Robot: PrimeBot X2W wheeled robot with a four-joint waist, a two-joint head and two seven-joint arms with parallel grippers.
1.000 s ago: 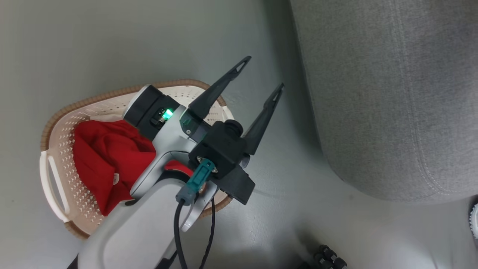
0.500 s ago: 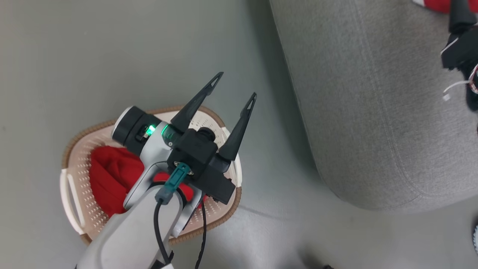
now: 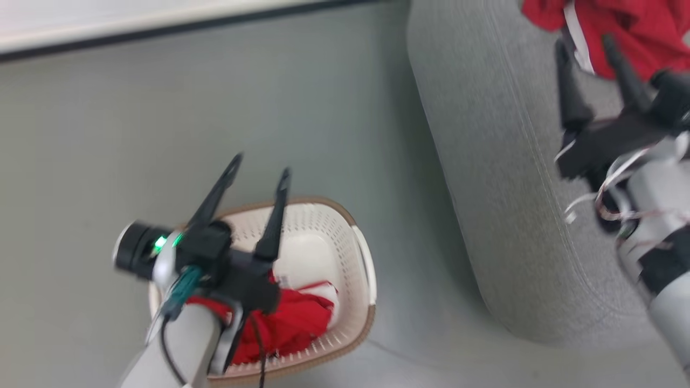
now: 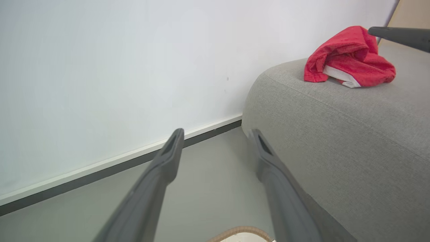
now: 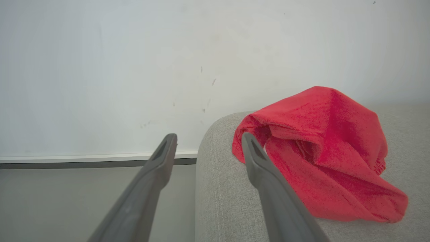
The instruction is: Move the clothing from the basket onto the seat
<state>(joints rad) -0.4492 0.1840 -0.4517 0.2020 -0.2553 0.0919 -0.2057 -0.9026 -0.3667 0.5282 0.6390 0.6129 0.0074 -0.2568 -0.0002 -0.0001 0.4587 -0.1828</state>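
One red piece of clothing (image 3: 641, 27) with white trim lies crumpled on the grey seat (image 3: 501, 178), near its rounded end. My right gripper (image 3: 585, 43) hovers just short of it, open and holding nothing; in the right wrist view the clothing (image 5: 322, 154) lies just right of the open gripper (image 5: 209, 136). A second red garment (image 3: 296, 323) sits in the cream basket (image 3: 329, 203) on the floor. My left gripper (image 3: 261, 164) is open above the basket's left side, and its arm hides part of that garment. The left wrist view shows the open gripper (image 4: 216, 132), the seat (image 4: 336, 127) and the clothing (image 4: 349, 57).
The basket stands on a grey floor (image 3: 269, 108), a short gap left of the seat's rounded corner. A white wall with a dark baseboard (image 3: 161, 27) runs behind both. A strip of the basket's brown rim (image 4: 242, 232) shows under the left fingers.
The head camera has swung, bringing the wall, the right gripper and the garment on the seat into the picture. The left gripper stays open over the basket.
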